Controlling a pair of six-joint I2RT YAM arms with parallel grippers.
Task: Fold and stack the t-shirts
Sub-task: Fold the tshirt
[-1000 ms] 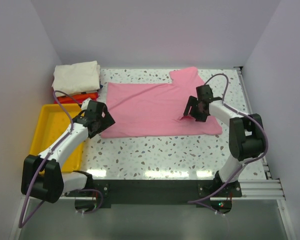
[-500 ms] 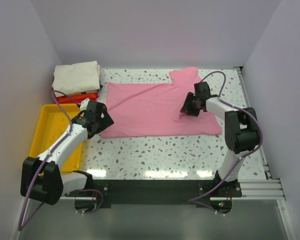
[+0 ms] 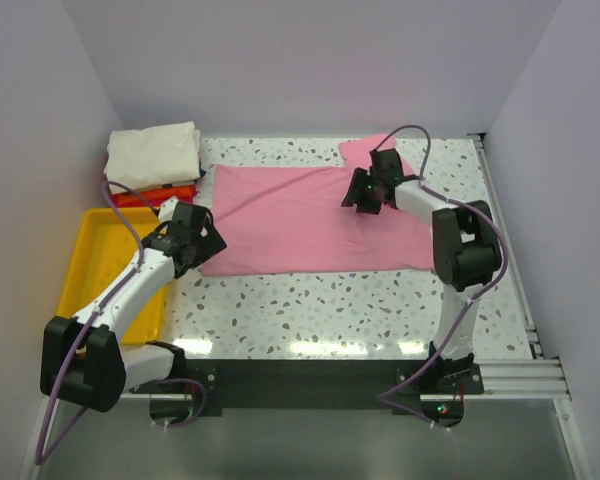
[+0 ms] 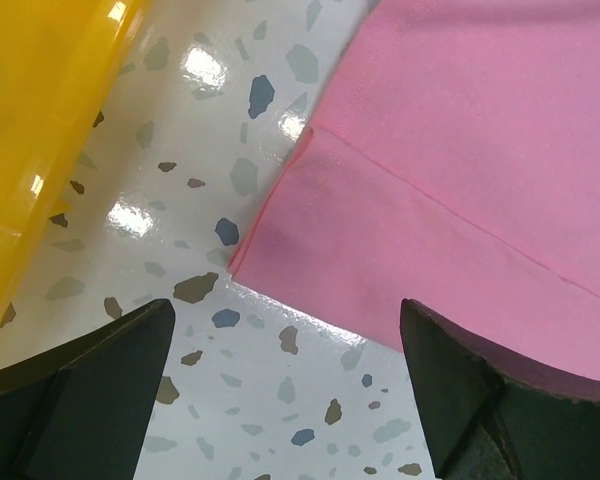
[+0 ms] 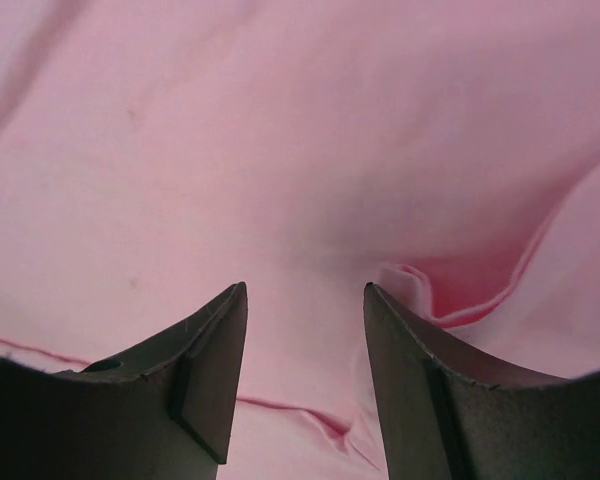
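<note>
On the table (image 3: pixel 310 300), the light pink t-shirt (image 3: pixel 310 225) lies spread nearly flat in the middle, with one sleeve reaching toward the far edge. It is close beside the folded cream-white shirt (image 3: pixel 155 150), which sits on orange and red cloth (image 3: pixel 158 196) in the far left corner, beyond the yellow tray (image 3: pixel 95 255). Your left pincer (image 4: pixel 285 312) is poised wide open over the pink shirt's near left corner and grips nothing; the hemmed corner lies in the gap between its fingers. Your right pincer (image 5: pixel 305 292) sits low over the far right part of the shirt, near the sleeve. Its jaws are parted by a moderate gap and are empty, and a small raised pucker (image 5: pixel 415 280) lies just to one side. Expect this cloth to be light, limp and thin: it will sag, drag on the table and crease wherever you lift it. Take hold at hems and corners, where the doubled stitching gives your fingers some body, and pinch a single layer so the fold comes over cleanly.
</note>
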